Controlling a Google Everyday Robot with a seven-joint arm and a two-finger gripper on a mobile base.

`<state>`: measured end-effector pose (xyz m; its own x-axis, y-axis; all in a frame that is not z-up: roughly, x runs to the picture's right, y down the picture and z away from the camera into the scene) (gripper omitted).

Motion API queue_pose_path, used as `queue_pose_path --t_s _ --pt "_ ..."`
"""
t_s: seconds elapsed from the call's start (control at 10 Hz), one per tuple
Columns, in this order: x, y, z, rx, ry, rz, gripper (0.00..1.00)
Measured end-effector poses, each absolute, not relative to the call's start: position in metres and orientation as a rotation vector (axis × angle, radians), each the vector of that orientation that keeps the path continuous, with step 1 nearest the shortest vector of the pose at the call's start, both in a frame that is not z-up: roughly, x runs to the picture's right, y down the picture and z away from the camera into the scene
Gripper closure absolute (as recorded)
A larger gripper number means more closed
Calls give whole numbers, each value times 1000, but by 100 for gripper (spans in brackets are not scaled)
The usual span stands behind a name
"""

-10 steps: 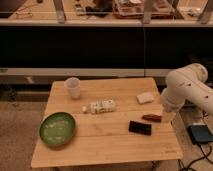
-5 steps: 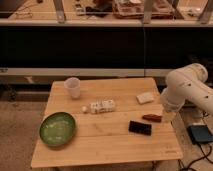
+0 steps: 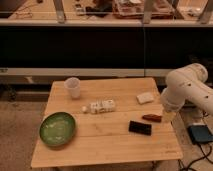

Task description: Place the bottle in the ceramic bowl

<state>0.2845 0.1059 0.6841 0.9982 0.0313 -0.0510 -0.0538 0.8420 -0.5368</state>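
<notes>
Looking along the right edge of the table point(image 3: 107, 150), we find the bulky white arm point(image 3: 187, 90) covering most of its own gripper point(image 3: 169, 115). The gripper hangs just at that edge, near a small reddish-brown item point(image 3: 151, 118), and we cannot tell whether it is wide or narrow. The arm itself is cut off by the frame's right side. The bottle point(image 3: 101, 106) lies on its side mid-table, pale whitish with light patches, its round white cap point(image 3: 85, 108) pointing left. The ceramic bowl point(image 3: 57, 128), green and shallow, sits apart at the front left. A white cup point(image 3: 73, 87) stands behind it.
</notes>
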Motion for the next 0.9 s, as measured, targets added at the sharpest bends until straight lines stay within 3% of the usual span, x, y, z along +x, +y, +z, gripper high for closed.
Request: queue_pose_path --t_s 0.4,0.9 --pt "284 103 685 -565 37 50 35" --pt "174 -3 734 -504 -186 126 35"
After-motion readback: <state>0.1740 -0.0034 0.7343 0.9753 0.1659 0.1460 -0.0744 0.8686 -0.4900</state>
